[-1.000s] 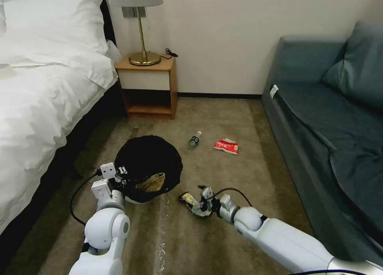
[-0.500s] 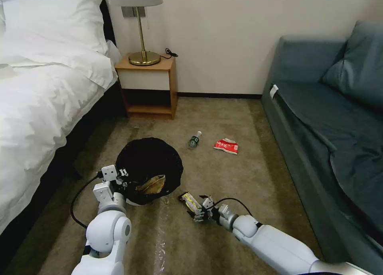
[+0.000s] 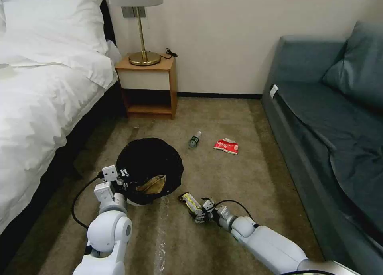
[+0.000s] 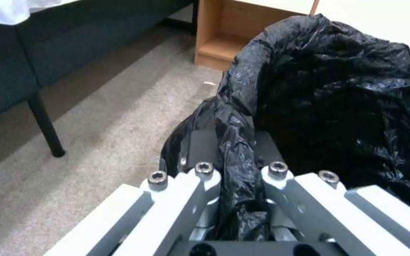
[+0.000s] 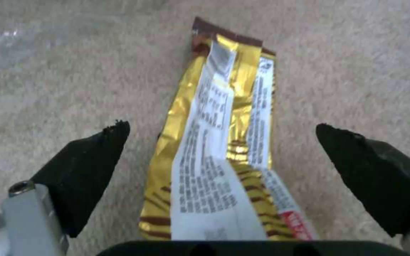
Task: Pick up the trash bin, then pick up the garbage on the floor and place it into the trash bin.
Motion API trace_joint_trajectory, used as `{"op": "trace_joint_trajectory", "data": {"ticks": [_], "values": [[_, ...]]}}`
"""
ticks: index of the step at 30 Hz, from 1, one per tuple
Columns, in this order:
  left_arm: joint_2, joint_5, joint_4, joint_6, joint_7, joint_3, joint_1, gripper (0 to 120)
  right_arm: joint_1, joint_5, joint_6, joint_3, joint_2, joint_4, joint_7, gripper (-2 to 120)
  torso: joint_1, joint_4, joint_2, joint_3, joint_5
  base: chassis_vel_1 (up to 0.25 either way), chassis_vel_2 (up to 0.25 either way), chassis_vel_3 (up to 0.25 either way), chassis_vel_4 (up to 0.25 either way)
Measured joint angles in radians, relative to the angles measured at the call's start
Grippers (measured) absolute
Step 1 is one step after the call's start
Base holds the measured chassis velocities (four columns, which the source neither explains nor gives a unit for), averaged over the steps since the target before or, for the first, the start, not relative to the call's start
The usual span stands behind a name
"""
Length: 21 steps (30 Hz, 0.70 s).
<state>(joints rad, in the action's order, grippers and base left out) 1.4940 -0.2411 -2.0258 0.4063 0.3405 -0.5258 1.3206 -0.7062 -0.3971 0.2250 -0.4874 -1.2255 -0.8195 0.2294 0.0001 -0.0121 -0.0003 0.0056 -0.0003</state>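
Right gripper [image 5: 221,142] now dropped lower, spread wide around the wrapper [image 5: 224,153]; left gripper [image 4: 236,170] pinching bin [image 3: 149,169] liner. Grab looks close.

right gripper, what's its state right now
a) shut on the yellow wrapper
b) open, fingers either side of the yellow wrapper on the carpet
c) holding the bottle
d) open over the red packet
b: the right gripper has its two black fingers spread apart, with the gold wrapper lying flat on the carpet between them, not yet pinched.
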Motion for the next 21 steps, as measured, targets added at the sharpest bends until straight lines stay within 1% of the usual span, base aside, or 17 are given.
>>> {"op": "trace_joint_trajectory", "data": {"ticks": [5,6,7,8,9,10,11,13,14,15,16,17,18,19,21], "values": [[0.0,0.001,-0.002,0.0,0.0,0.0,0.002,4,-0.001,0.012,0.015,0.003,-0.024,0.042,0.015,100,0.0,0.0,0.0,0.0,0.0001,0.0,0.0,0.0,0.0],[0.0,0.001,-0.005,0.0,0.0,-0.002,0.003,4,0.0,0.019,0.026,0.006,-0.033,0.062,0.024,98,0.0,0.0,0.0,0.0,0.0002,0.0,0.0,0.0,0.0],[0.0,0.001,-0.007,0.0,0.0,-0.004,0.005,4,0.001,0.024,0.036,0.009,-0.036,0.076,0.031,92,0.0,0.0001,0.0,0.0,0.0002,0.0,0.0,0.0,0.0],[0.0,0.001,-0.007,0.0,0.0,-0.004,0.005,4,0.001,0.024,0.036,0.009,-0.036,0.076,0.031,92,0.0,0.0001,0.0,0.0,0.0002,0.0,0.0,0.0,0.0],[0.0,0.001,-0.009,0.0,0.0,-0.006,0.007,4,0.002,0.025,0.043,0.013,-0.037,0.083,0.035,86,0.0,0.0,0.0,0.0,0.0001,0.0,0.0,0.0,0.0],[-0.001,0.001,-0.01,0.0,0.001,-0.006,0.007,4,0.002,0.025,0.044,0.014,-0.037,0.085,0.035,83,0.0,0.0001,0.0,0.0,0.0001,0.0,0.0,0.0,0.0],[-0.001,0.001,-0.01,0.0,0.001,-0.006,0.007,4,0.002,0.025,0.044,0.014,-0.037,0.085,0.035,83,0.0,0.0001,0.0,0.0,0.0001,0.0,0.0,0.0,0.0],[-0.001,0.0,-0.011,0.0,0.001,-0.007,0.007,4,0.002,0.024,0.052,0.02,-0.037,0.091,0.036,70,0.0,0.0001,0.0,0.0,0.0001,0.0,0.0,0.0,0.0],[-0.001,0.0,-0.011,0.0,0.001,-0.007,0.007,4,0.002,0.024,0.052,0.02,-0.037,0.091,0.036,70,0.0,0.0001,0.0,0.0,0.0001,0.0,0.0,0.0,0.0],[-0.001,0.0,-0.012,0.001,0.0,-0.007,0.006,4,0.002,0.024,0.054,0.024,-0.036,0.093,0.036,62,0.0,0.0001,0.0,0.0,0.0001,0.0,0.0,0.0,0.0],[-0.001,0.0,-0.012,0.001,0.0,-0.007,0.006,4,0.002,0.024,0.054,0.024,-0.036,0.093,0.036,62,0.0,0.0001,0.0,0.0,0.0001,0.0,0.0,0.0,0.0],[-0.001,-0.001,-0.012,0.0,0.001,-0.007,0.006,4,0.002,0.023,0.056,0.026,-0.036,0.094,0.035,57,0.0,0.0,0.0,0.0,0.0001,0.0,0.0,0.0,0.0],[-0.001,-0.001,-0.012,0.0,0.001,-0.007,0.006,4,0.002,0.023,0.056,0.026,-0.036,0.094,0.035,57,0.0,0.0,0.0,0.0,0.0001,0.0,0.0,0.0,0.0],[-0.002,-0.001,-0.012,0.0,0.001,-0.007,0.005,4,0.002,0.022,0.059,0.028,-0.036,0.095,0.033,51,0.0,0.0001,0.0,0.0,0.0001,0.0,0.0,0.0,0.0],[-0.003,-0.002,-0.012,0.001,0.001,-0.007,0.003,4,0.002,0.021,0.062,0.031,-0.037,0.096,0.032,41,0.0,0.0,0.0,0.0,0.0001,0.0,0.0,0.0,0.0]]}}
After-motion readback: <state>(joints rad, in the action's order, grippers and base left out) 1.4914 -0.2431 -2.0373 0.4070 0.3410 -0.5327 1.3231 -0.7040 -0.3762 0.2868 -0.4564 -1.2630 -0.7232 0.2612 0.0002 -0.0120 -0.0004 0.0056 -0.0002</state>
